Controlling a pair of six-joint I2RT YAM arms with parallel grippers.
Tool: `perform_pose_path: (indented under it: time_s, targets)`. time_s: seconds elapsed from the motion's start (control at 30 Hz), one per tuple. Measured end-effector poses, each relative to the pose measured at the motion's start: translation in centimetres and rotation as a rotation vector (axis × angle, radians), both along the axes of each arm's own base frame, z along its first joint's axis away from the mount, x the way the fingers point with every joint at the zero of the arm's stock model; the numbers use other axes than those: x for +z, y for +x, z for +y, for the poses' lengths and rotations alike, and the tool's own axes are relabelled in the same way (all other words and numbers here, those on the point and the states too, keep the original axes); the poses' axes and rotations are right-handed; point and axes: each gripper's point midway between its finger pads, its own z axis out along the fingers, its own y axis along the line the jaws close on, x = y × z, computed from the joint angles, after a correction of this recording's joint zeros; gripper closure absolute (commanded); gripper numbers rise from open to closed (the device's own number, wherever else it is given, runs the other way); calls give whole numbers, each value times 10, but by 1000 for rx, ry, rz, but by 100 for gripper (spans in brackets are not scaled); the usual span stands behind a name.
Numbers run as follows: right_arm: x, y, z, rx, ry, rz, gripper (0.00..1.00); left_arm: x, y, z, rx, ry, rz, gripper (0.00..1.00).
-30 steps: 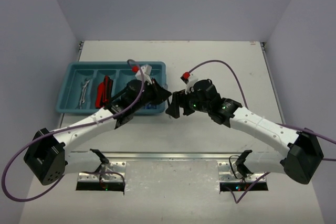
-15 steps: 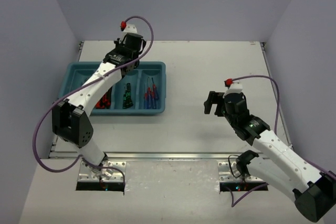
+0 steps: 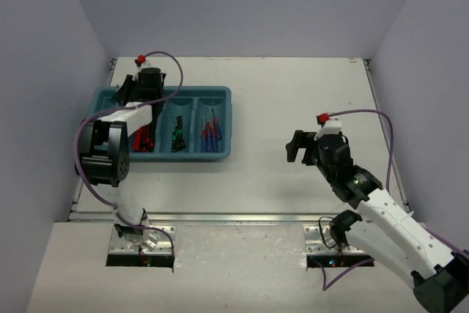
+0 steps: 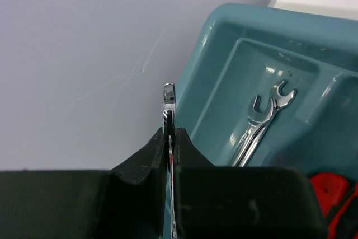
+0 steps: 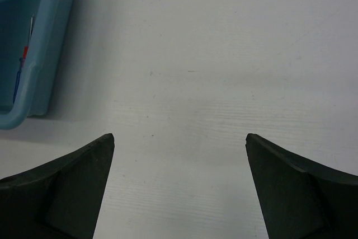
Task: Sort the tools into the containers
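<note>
Wrench [image 4: 169,94] pinched in left tool [image 4: 169,136], near tray [image 4: 224,18] corner.

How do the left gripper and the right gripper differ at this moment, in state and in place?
The left gripper is shut on a silver wrench; the right gripper is wide open and holds nothing. The left gripper is at the leftmost compartment of the teal tray; the right gripper is over the table, apart from the tray. Both are black.

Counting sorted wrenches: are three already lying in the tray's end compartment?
No, only two wrenches lie in that compartment; the third wrench is pinched between the left fingers.
</note>
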Motion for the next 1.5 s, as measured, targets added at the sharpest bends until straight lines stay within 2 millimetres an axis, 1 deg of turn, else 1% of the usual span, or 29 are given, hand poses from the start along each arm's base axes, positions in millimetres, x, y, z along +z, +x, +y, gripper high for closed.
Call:
perform_pose_path:
  time_s: [0.1, 0.2, 0.27, 0.3, 0.4, 0.47, 0.53, 0.57, 0.67, 0.7, 0.77, 0.83, 0.9, 0.97, 1.13, 1.2, 1.23, 1.3, 1.37, 1.43, 1.5]
  targets:
    - [0, 0, 4, 20, 14, -1, 1, -13, 3, 9, 12, 16, 33, 98]
    - [-1, -1, 9, 44, 29, 0, 1, -19, 4, 18, 23, 20, 48, 97]
    - [-1, -2, 11, 54, 33, 1, 1, -22, 3, 26, 32, 19, 51, 94]
    - [-1, -2, 12, 56, 35, 1, 1, -23, 2, 29, 36, 17, 52, 90]
    - [0, -1, 13, 61, 40, -3, 1, -27, -1, 37, 46, 8, 54, 76]
    - [0, -1, 14, 62, 40, -3, 1, -29, -3, 41, 53, 0, 49, 68]
    - [-2, 0, 14, 62, 35, 4, 1, -31, -3, 42, 53, -4, 50, 43]
    - [-4, 0, 14, 62, 33, 8, 1, -33, -3, 42, 52, -7, 49, 34]
    - [-5, 0, 14, 64, 27, 13, 1, -36, -4, 42, 58, -13, 45, 13]
    - [-5, 0, 14, 64, 25, 13, 1, -37, -4, 42, 60, -16, 41, 10]
    - [-5, 0, 14, 65, 23, 13, 1, -36, -4, 42, 70, -27, 25, 7]
    - [-6, 0, 14, 65, 21, 14, 1, -33, -1, 40, 82, -61, -12, 2]
    - [-7, 0, 14, 66, 17, 16, 1, -21, 3, 36, 74, -110, -84, 0]
    - [-9, 0, 14, 67, 11, 24, 1, 3, 3, 32, 62, -153, -181, 0]
    - [-19, 1, 14, 75, -19, 53, 1, 99, -6, 13, -19, -313, -537, 0]
    - [-22, 1, 14, 84, -32, 65, 1, 135, -12, -3, -107, -409, -669, 0]
    - [-23, 1, 14, 88, -41, 77, 1, 148, -19, -13, -159, -463, -717, 0]
    - [-24, 1, 14, 89, -63, 111, 1, 167, -46, -35, -255, -561, -786, 0]
    - [-20, 3, 15, 92, -90, 144, 1, 181, -84, -56, -354, -649, -861, 0]
    - [-7, 7, 16, 92, -107, 157, 1, 185, -122, -74, -437, -709, -911, 0]
    - [12, 11, 15, 81, -124, 161, 1, 193, -154, -86, -506, -735, -964, 0]
